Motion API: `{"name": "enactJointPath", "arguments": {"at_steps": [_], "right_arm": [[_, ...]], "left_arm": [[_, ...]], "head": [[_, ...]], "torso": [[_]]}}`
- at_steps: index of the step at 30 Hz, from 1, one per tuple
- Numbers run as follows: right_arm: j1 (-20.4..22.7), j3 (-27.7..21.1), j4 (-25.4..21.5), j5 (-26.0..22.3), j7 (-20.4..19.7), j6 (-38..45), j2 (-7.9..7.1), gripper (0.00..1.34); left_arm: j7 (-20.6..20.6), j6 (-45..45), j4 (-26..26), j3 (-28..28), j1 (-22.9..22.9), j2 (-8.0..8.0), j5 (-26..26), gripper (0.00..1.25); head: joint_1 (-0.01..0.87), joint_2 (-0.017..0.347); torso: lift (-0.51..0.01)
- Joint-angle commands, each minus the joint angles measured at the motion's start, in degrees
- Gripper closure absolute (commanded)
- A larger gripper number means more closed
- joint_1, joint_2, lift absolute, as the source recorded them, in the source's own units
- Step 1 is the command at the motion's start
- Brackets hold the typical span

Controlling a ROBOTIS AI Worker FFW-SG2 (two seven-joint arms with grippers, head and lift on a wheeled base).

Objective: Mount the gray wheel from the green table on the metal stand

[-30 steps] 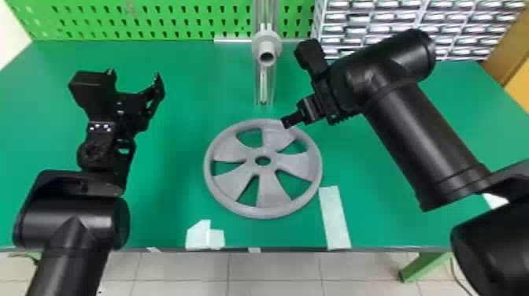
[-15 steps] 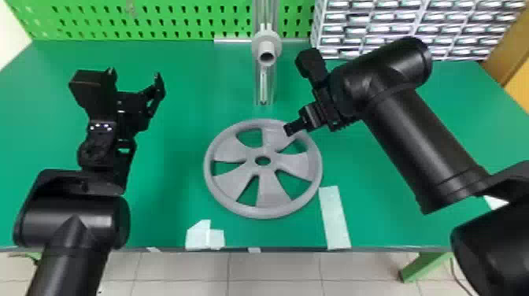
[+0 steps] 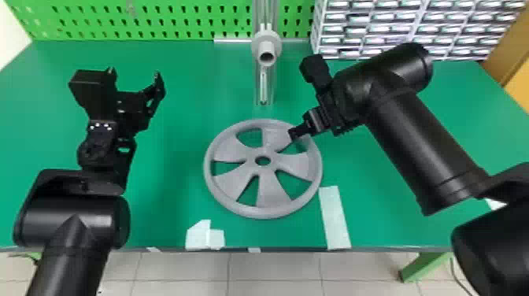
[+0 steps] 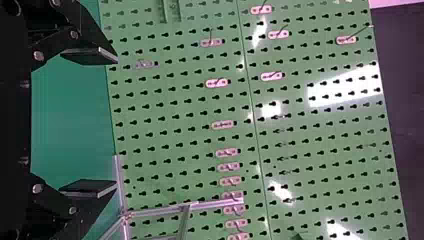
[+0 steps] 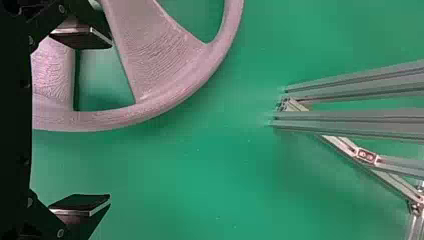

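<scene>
Judging from where I stood, the pick was the risk. The flat gray spoked wheel (image 3: 269, 189) lay on the green counter (image 3: 169, 177), in front of the metal stand (image 5: 350, 121), unmounted.

Right gripper (image 5: 111, 119): fingers spread, nothing pinched, rim in the gap between them. One finger was over the wheel, the other out over bare green. Couldn't tell if either touched. If the inner one came down on a blade instead of an opening, it would probably jam or shove the wheel. Closing too high would likely miss the rim. One-sided lift could let it sag or twist, so the center hole would meet the gray plastic tube with its round collar (image 3: 266, 44) crooked. Swinging it up too close risked clipping the stand.

Left gripper (image 4: 116, 122): fingers spread, empty, above the counter's left side.

Count: one wheel, five blades, five openings between them, one center hole. One stand, one tube, one collar. Two grippers, two fingers each.
</scene>
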Motion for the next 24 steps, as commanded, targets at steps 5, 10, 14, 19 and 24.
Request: {"name": "enactJointPath", "arguments": {"at_steps": [5,10,14,19,24], "right_arm": [[0.08,-1.57,1.01,0.46,-0.08,-0.72,0.26,0.2],[-0.36,-2.01,2.68,0.81,-0.08,-1.68,0.35,0.2],[-0.53,-2.01,4.0,0.98,-0.08,-2.39,0.53,0.2],[-0.71,-1.75,5.58,0.98,-0.08,-3.44,0.62,0.2],[-0.97,-1.31,7.34,0.89,-0.08,-4.67,0.88,0.2]], "left_arm": [[0.0,0.0,0.0,-0.09,-0.01,0.0,0.0,0.37],[0.0,0.0,0.0,-0.26,-0.01,0.0,-0.18,0.37],[0.0,0.0,0.0,-0.35,-0.09,0.0,-0.18,0.37],[0.0,0.0,-0.09,-0.53,-0.18,0.0,-0.18,0.37],[0.0,0.0,-0.35,-0.79,-0.27,0.0,-0.53,0.37]], "head": [[0.867,0.052],[0.867,0.052],[0.867,0.052],[0.867,0.052],[0.867,0.052]], "torso": [[-0.1],[-0.1],[-0.1],[-0.1],[-0.1]]}}
